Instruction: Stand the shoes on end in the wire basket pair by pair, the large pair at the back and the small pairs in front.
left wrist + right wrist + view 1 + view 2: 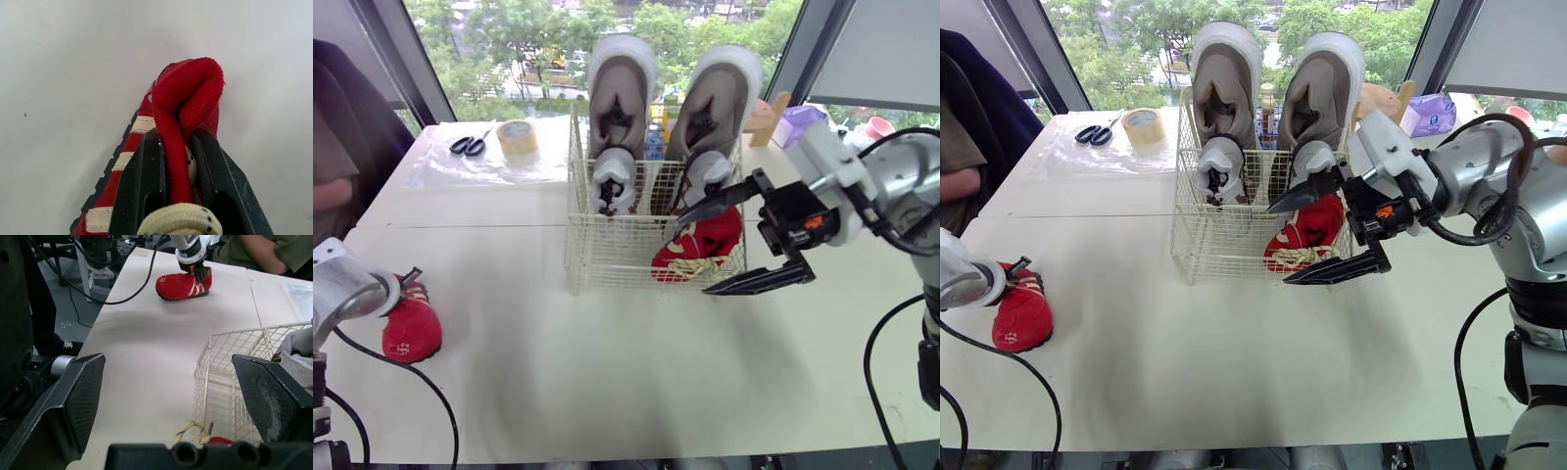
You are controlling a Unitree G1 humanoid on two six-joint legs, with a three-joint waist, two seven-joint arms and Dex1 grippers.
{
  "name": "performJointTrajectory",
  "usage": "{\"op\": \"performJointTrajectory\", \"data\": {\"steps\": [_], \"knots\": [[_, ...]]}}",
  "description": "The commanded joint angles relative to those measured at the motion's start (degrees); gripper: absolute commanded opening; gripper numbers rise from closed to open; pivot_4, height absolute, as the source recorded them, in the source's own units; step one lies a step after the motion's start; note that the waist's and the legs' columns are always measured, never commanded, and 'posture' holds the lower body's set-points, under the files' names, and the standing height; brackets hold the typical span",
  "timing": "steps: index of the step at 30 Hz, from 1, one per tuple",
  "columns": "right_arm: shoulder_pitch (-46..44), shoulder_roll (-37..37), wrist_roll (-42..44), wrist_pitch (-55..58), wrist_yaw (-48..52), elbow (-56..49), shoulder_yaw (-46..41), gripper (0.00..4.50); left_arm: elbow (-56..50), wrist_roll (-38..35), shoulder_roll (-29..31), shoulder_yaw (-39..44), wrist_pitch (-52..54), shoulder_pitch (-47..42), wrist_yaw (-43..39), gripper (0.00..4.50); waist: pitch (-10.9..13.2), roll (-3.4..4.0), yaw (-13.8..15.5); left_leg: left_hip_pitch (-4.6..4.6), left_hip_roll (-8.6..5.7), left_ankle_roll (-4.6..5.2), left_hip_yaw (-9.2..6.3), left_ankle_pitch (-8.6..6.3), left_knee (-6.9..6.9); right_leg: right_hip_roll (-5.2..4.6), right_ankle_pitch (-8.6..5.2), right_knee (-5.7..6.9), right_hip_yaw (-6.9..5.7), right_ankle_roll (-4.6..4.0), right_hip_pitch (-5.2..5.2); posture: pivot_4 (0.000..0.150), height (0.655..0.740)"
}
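Observation:
A white wire basket (607,257) stands mid-table. Two large grey shoes (619,78) (720,88) stand on end at its back, with two small grey-white shoes (612,181) upright just in front of them. A small red shoe (713,240) with cream laces lies in the basket's front right corner. Its mate, another red shoe (411,331), rests on the table at the far left. My left gripper (407,284) is shut on that shoe's collar (186,93). At the basket's front right side my right gripper (691,257) hangs open and holds nothing.
Scissors (467,146) and a tape roll (517,137) lie on a clear plastic sheet at the back left. A purple box (800,122) and a pink cup (878,127) sit at the back right. A person's arm (333,191) rests at the left edge.

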Motion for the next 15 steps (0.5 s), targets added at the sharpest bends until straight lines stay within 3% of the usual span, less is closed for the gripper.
{"op": "performJointTrajectory", "data": {"steps": [1,4,6,10,12,15], "knots": [[-0.7,-0.6,1.0,0.0,-0.3,-0.6,-1.9,4.50,-5.8,-3.7,1.9,2.0,-0.4,-0.6,4.4,0.18,0.0,-0.03,-0.1,0.00,0.01,0.00,0.00,0.00,0.00,-0.01,0.00,0.00,0.00,0.00,0.00,0.150,0.7400],[-1.3,0.1,1.5,0.4,-0.4,0.7,-1.8,4.50,-12.7,-6.4,4.5,1.0,-0.9,-5.4,8.5,0.18,0.1,-0.18,0.0,-0.07,0.03,-0.05,0.00,0.02,0.00,-0.04,0.00,-0.02,0.01,-0.01,-0.08,0.150,0.7400],[-1.9,0.9,2.0,0.7,-0.8,1.8,-1.7,4.50,-17.4,-6.7,5.6,-0.8,-1.5,-11.9,6.0,0.18,0.1,-0.54,0.3,-0.14,0.03,-0.08,-0.07,0.03,0.02,-0.06,-0.02,-0.02,-0.04,-0.07,-0.09,0.150,0.7400],[-2.2,1.7,0.9,-0.1,-0.6,3.6,-1.0,4.50,-25.8,-3.6,4.7,-3.6,-0.6,-19.6,-10.8,0.18,0.0,-0.52,0.0,-0.24,-0.08,-0.16,-0.06,0.08,0.04,-0.10,0.02,-0.30,-0.10,-0.31,-0.01,0.150,0.7400],[-2.1,1.8,0.4,-0.4,-0.6,4.5,-0.7,4.50,-33.8,-4.4,1.9,-1.1,-2.9,-17.3,-17.4,0.18,0.0,-0.47,-0.3,-0.18,-0.15,-0.11,0.11,0.05,0.03,-0.15,0.06,-0.33,-0.03,-0.24,0.00,0.150,0.7400],[-2.4,1.7,-0.2,-0.1,-0.7,5.9,-0.7,4.50,-45.8,4.2,-1.2,3.3,-6.1,-10.0,-28.9,0.18,0.0,-0.52,-1.4,-0.19,-0.05,-0.07,0.25,0.03,-0.04,-0.10,0.13,-0.39,-0.01,-0.12,-0.10,0.150,0.7400]]}}
